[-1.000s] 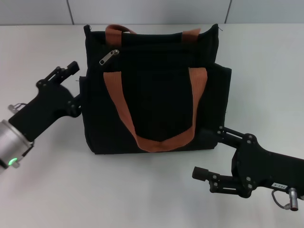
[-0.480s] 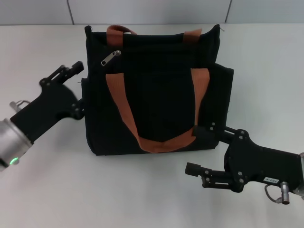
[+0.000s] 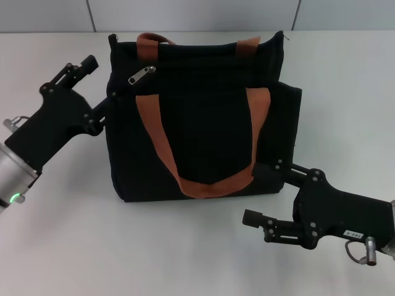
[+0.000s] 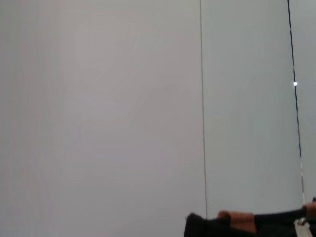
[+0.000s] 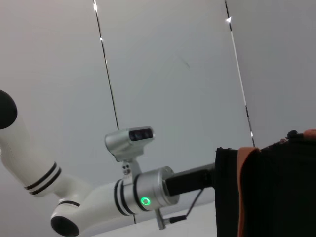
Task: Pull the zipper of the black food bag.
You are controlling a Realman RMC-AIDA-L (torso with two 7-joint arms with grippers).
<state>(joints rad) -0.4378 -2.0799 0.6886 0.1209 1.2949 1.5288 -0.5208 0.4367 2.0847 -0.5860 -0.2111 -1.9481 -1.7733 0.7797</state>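
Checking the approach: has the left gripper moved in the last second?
Yes. The left gripper rose toward the black food bag's upper left corner, nearer the zipper.

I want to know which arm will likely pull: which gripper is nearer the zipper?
Left. The left gripper is open beside the bag's upper left edge, near the zipper. The right gripper is open at the bag's lower right corner, far from it.

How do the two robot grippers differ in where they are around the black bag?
The left gripper sits up by the black food bag's upper side edge, near the zipper. The right gripper lies low at the bag's bottom corner, far from the zipper. Both have open jaws holding nothing.
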